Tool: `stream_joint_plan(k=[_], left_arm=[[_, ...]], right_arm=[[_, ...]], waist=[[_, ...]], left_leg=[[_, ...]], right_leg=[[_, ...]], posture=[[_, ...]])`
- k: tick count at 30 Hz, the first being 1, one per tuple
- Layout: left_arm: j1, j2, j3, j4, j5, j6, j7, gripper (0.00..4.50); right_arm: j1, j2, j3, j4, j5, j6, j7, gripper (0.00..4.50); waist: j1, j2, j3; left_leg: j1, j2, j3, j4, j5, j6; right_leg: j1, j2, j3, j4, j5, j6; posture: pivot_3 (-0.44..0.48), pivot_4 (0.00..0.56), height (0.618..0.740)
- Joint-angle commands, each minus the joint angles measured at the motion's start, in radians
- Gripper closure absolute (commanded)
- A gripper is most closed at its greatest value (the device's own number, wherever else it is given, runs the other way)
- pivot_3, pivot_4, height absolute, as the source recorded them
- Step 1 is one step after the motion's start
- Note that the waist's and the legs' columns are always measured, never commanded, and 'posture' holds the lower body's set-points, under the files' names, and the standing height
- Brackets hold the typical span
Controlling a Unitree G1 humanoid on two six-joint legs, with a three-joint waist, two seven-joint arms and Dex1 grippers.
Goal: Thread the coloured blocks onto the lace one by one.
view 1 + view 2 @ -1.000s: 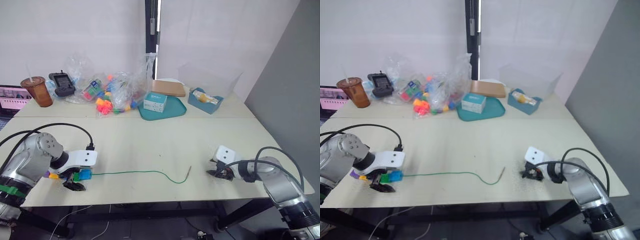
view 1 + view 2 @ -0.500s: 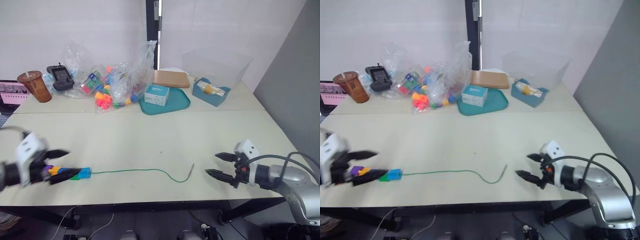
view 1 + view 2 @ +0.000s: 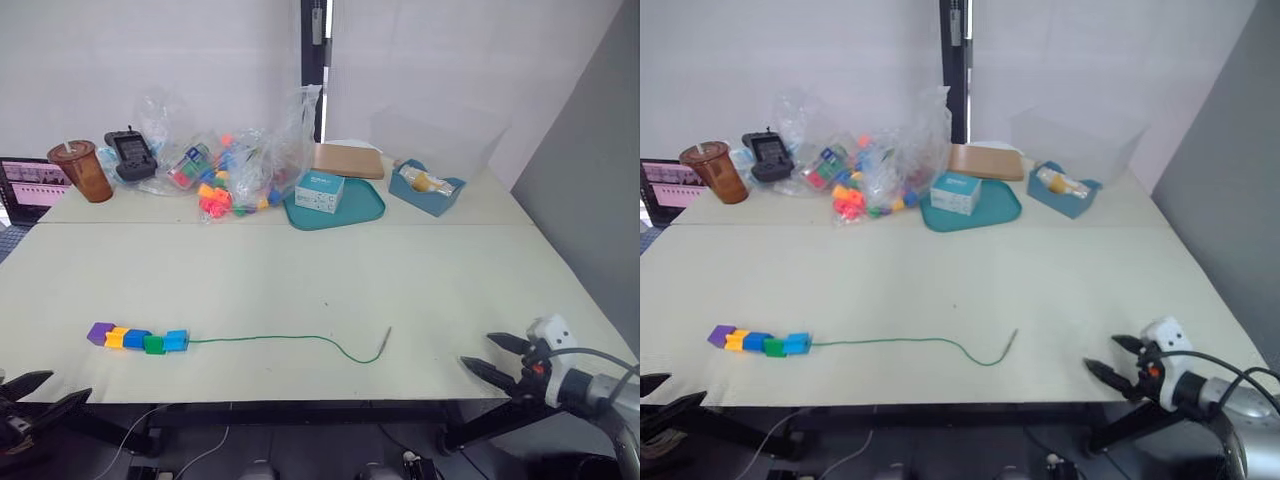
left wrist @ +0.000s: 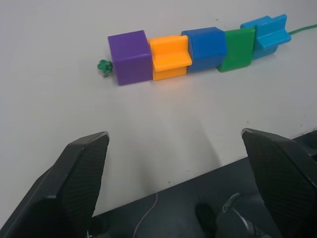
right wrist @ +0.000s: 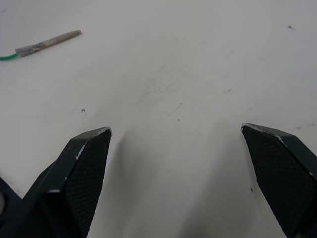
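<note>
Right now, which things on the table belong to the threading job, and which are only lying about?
Job: the coloured blocks, in a row on the lace.

Lying about: toy heap in bags, brown cup, teal tray, blue box.

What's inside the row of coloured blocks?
The lace runs into the coloured blocks; its green knot pokes out beside the purple one. The stretch inside is hidden.
</note>
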Motion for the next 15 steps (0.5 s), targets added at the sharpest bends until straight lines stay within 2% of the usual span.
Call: stream_joint_plan(k=[1, 15], left_arm=[[0.002, 0.004, -0.011, 0.011, -0.022, -0.041, 0.028, 0.00], [-0.001, 0.037, -0.063, 0.058, -0.049, -0.064, 0.065, 0.00]], right_arm=[[-0.004, -0.021, -0.020, 0.016, 0.005, -0.038, 0.008, 0.09], [-0.035, -0.028, 0.013, 0.046, -0.002, -0.057, 0.012, 0.09]], waist=[[-0.004, 0.000, 0.000], [-0.005, 0.000, 0.000]], left_leg=[[0.000, 0.000, 0.000, 0.000, 0.000, 0.000], [0.000, 0.000, 0.000, -0.001, 0.000, 0.000]], right_leg=[[0.000, 0.000, 0.000, 0.000, 0.000, 0.000], [0.000, 0.001, 0.000, 0.000, 0.000, 0.000]], posture=[[0.000, 0.150, 0.740], [0.000, 0.150, 0.740]])
